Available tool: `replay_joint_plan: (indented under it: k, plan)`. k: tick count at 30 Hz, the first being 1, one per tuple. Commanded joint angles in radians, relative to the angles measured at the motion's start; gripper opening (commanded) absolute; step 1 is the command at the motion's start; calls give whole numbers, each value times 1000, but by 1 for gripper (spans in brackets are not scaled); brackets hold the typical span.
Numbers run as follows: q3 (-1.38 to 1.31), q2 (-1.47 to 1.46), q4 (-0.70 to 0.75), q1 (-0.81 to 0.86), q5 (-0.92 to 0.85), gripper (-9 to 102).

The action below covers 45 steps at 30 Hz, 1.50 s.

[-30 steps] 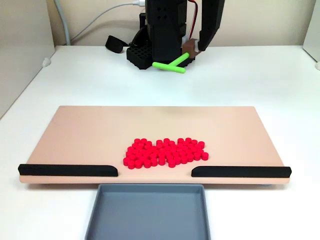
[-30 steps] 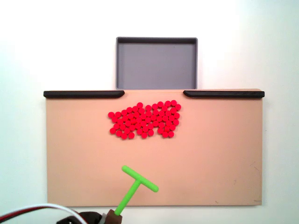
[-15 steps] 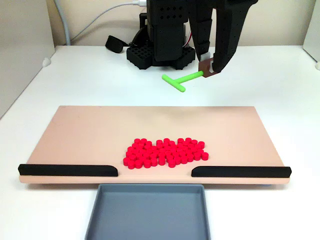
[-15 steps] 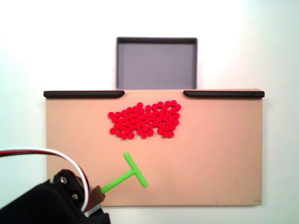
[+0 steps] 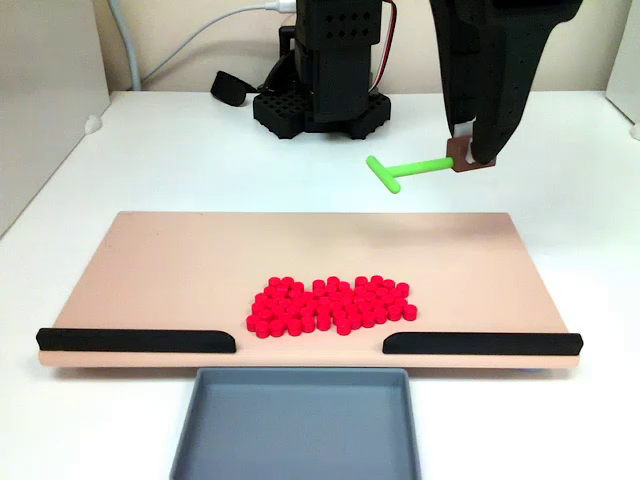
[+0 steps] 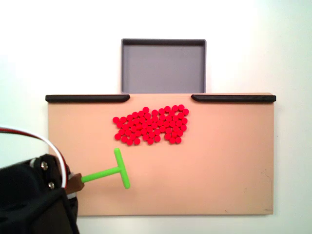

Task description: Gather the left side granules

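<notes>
The granules (image 5: pixel 330 305) are tiny bright red pellets in one flat cluster on the tan board (image 5: pixel 180 260), near its front edge between two black rails. From above, the granules (image 6: pixel 151 125) lie just below the gap between the rails. My gripper (image 5: pixel 470 158) hangs above the board's far right edge, shut on the brown end of a green T-shaped stick (image 5: pixel 403 168). From above, my gripper (image 6: pixel 74 184) is at the board's lower left. The stick (image 6: pixel 109 171) points right, and its crossbar sits a little below-left of the cluster, apart from it.
A grey tray (image 5: pixel 300 420) stands against the board's front edge at the gap between the black rails (image 5: pixel 135 340) (image 5: pixel 480 343). The arm's black base (image 5: pixel 320 100) and cables sit behind the board. White table surrounds the board (image 6: pixel 219 170).
My gripper swung with the green stick to the right in the front view, left in the top-down view. The stick's crossbar now lies closer to the granules, which have not moved.
</notes>
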Motion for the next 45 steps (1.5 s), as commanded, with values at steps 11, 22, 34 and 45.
replay_joint_plan:
  k: [11,22,34,45]
  plan:
    - [-161,-107,6,-74,183,0]
    - [-313,-259,6,-87,272,0]
    - [-382,-304,8,-57,259,0]
    - [-499,-387,8,-25,268,0]
